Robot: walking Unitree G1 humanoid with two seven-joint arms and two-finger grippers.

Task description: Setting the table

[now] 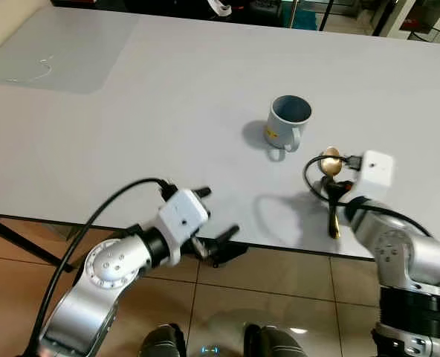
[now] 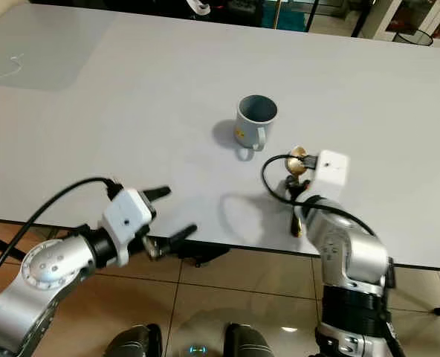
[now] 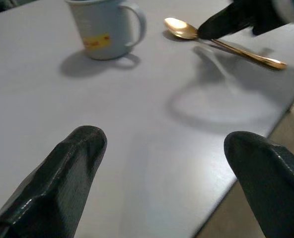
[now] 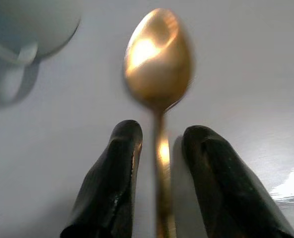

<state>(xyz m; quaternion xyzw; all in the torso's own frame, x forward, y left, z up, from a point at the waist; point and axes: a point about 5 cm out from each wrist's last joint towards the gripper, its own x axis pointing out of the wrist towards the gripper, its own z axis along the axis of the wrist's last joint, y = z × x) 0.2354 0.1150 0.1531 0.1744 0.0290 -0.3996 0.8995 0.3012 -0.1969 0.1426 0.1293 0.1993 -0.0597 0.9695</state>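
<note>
A grey-blue mug (image 1: 287, 123) with a yellow label stands upright on the white table (image 1: 131, 111). Just right of it lies a gold spoon (image 1: 330, 162), bowl toward the mug and handle pointing at the near edge. My right gripper (image 4: 159, 134) hovers low over the spoon (image 4: 157, 54), its fingers (image 4: 114, 168) straddling the handle with a thin gap on each side. The left gripper (image 1: 218, 212) is open and holds nothing at the table's near edge, left of the mug (image 3: 105, 29) and the spoon (image 3: 182, 29).
A pale translucent mat (image 1: 56, 56) lies at the table's far left corner. The near table edge (image 1: 279, 245) runs just below the spoon, with tiled floor (image 1: 279, 282) beneath. A black table leg (image 1: 12, 238) stands at the left.
</note>
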